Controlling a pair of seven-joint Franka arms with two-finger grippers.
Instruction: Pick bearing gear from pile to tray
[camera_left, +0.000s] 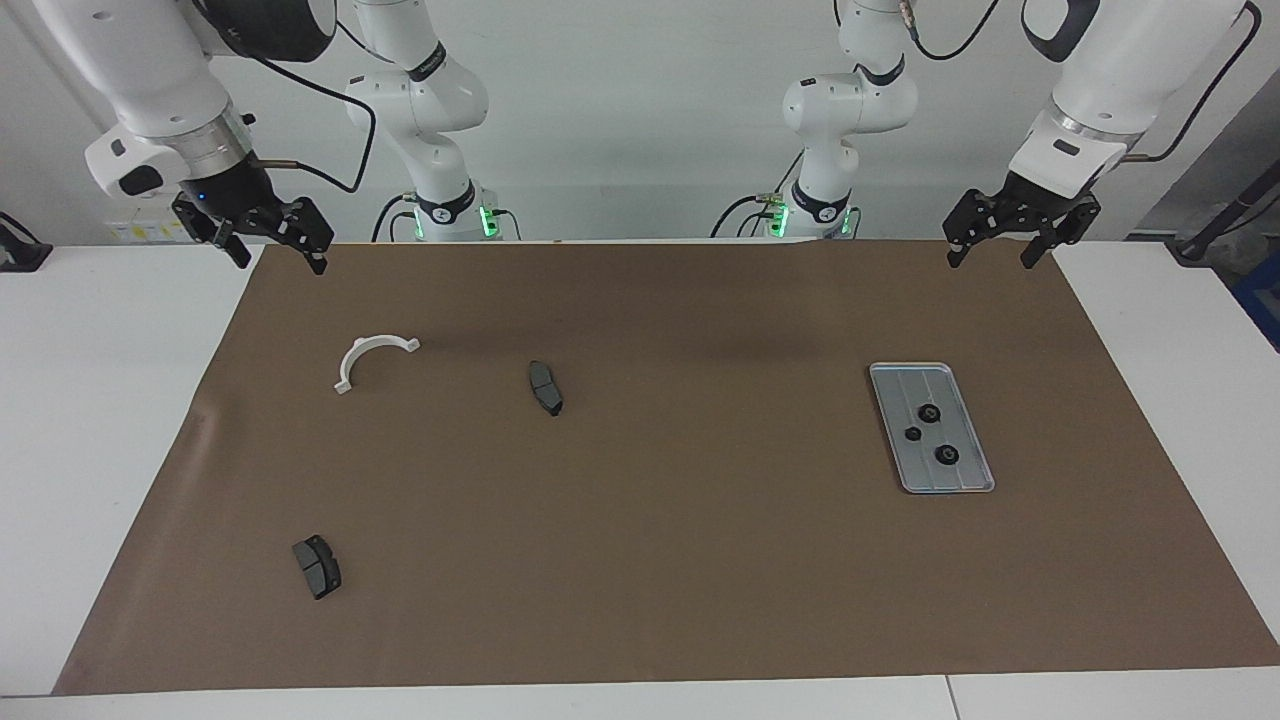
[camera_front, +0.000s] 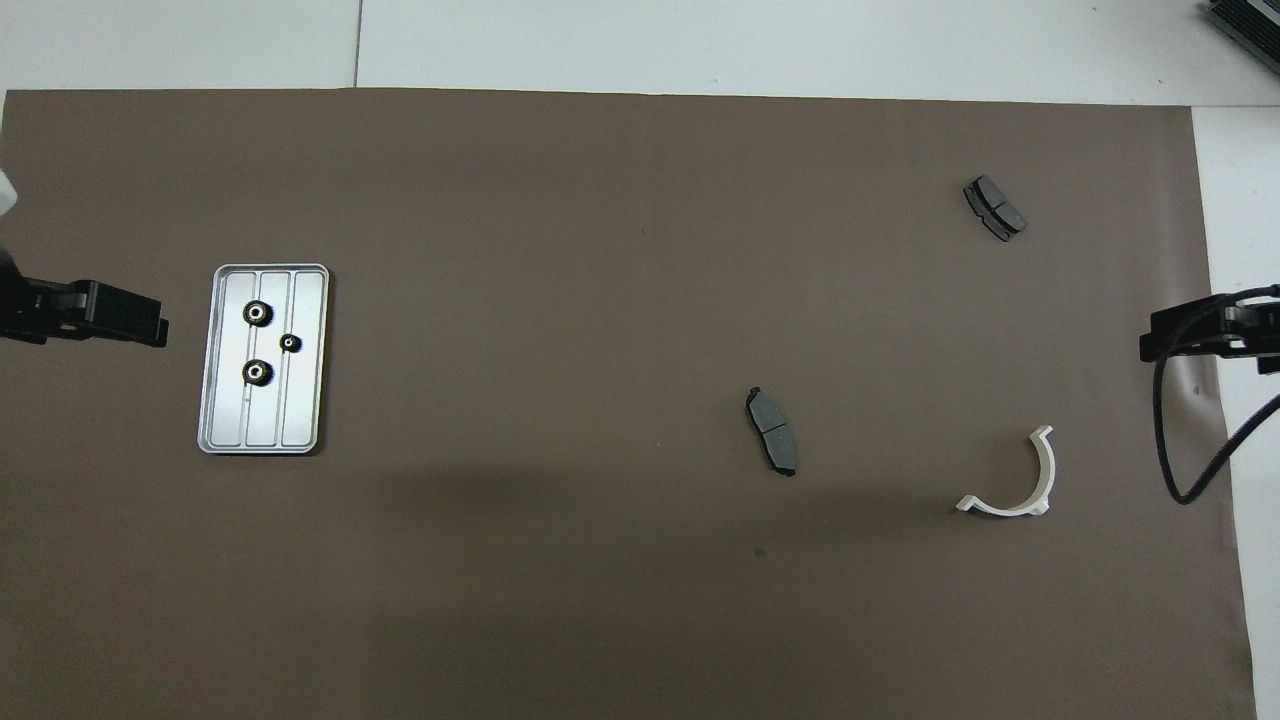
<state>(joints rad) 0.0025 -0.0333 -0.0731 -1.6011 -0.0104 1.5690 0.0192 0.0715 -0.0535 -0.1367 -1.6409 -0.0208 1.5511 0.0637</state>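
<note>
I see three gears (camera_left: 928, 432) lying in the tray (camera_left: 972, 480), right of centre in the facing view. My left gripper (camera_left: 1003, 243) hangs open and empty at upper right, over the mat's (camera_left: 660, 560) top edge. My right gripper (camera_left: 272, 243) waits open at upper left. The white bracket (camera_left: 370, 357) and one pad (camera_left: 545, 388) sit left of centre; another pad (camera_left: 317, 566) at lower left.

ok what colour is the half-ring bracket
White; the half-ring bracket shows best in the overhead view.
</note>
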